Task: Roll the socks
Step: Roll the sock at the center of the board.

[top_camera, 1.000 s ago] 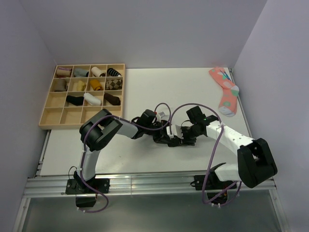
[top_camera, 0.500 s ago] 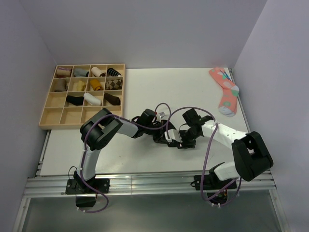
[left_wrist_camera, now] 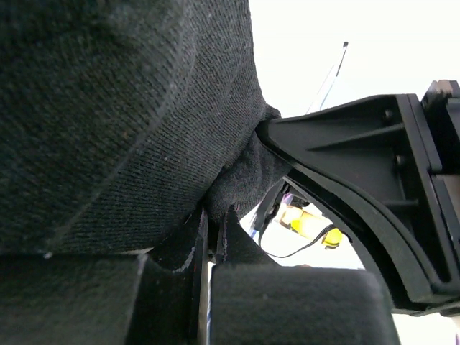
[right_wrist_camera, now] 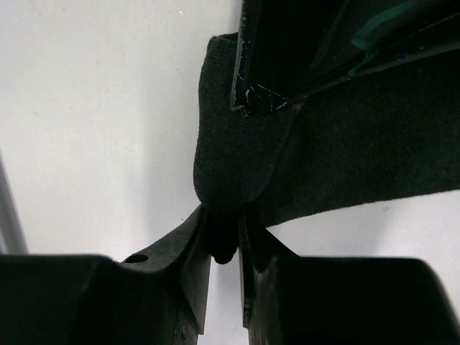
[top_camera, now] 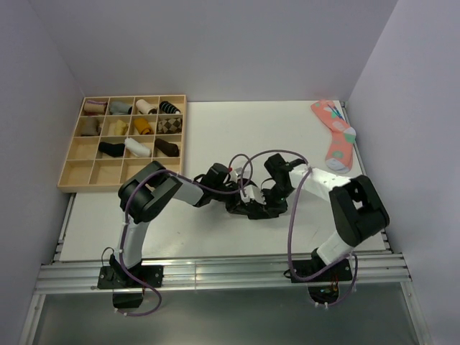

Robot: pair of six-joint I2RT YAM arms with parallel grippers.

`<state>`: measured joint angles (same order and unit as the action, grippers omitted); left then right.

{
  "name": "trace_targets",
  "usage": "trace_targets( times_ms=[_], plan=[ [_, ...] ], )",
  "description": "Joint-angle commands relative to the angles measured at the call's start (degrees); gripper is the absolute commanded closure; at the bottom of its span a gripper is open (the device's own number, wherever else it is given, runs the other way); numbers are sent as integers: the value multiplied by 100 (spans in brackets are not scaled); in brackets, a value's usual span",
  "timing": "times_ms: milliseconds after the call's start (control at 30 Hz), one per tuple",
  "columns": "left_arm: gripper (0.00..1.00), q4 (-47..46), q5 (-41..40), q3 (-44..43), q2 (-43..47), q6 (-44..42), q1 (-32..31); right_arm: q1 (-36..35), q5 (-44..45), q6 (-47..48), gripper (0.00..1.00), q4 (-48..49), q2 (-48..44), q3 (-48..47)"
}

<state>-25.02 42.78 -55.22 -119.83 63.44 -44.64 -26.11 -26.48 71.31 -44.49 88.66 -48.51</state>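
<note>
You are looking at a white table (top_camera: pixel 215 136) that is filling most of the top view, with a wooden tray (top_camera: pixel 66 172) sitting at its far-left corner and holding rolled sock bundles (top_camera: pixel 134 147) in several compartments. The left arm (top_camera: pixel 147 194) and right arm (top_camera: pixel 352 208) are both reaching inward and meeting near the table's middle. A pink sock (top_camera: pixel 335 136) is lying flat by the far-right edge, well apart from them. The black sock (right_wrist_camera: pixel 237 165) is resting on the table between the two grippers. From above it is mostly hidden beneath them, so you are probably seeing only a dark sliver of it there. In the left wrist view, the left gripper (left_wrist_camera: pixel 212 233) is pressing its fingers nearly together and pinching the knit fabric. In the right wrist view, the right gripper (right_wrist_camera: pixel 224 241) is holding its fingers narrow and nipping a folded edge of the same sock.
</note>
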Motion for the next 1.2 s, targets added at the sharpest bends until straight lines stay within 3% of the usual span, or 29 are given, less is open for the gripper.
trace_targets(
  times_ms=[0, 100, 433, 733, 967, 1167],
  plan=[
    [99, 859, -797, 468, -296, -578, -9, -35, -445, -135, 79, -630, 536, -430],
    [98, 631, -1148, 643, -181, -622, -1, 35, -743, -100, 79, -1271, 1028, -808],
    [89, -1637, -2132, 1865, 170, -139, -9, 404, -1491, -117, 80, -3090, 2400, -2266],
    [80, -3359, -2679, 2682, 425, -165, -115, 519, -1632, -836, 80, -3435, 3491, -3049],
    [75, -3729, -3109, 2929, 601, -560, -325, 589, -1536, -1557, 81, -3488, 3904, -3454],
    [71, -3941, -4189, 3465, 1268, -1078, -738, 607, -1202, -2068, 81, -3399, 4124, -3613]
  ],
)
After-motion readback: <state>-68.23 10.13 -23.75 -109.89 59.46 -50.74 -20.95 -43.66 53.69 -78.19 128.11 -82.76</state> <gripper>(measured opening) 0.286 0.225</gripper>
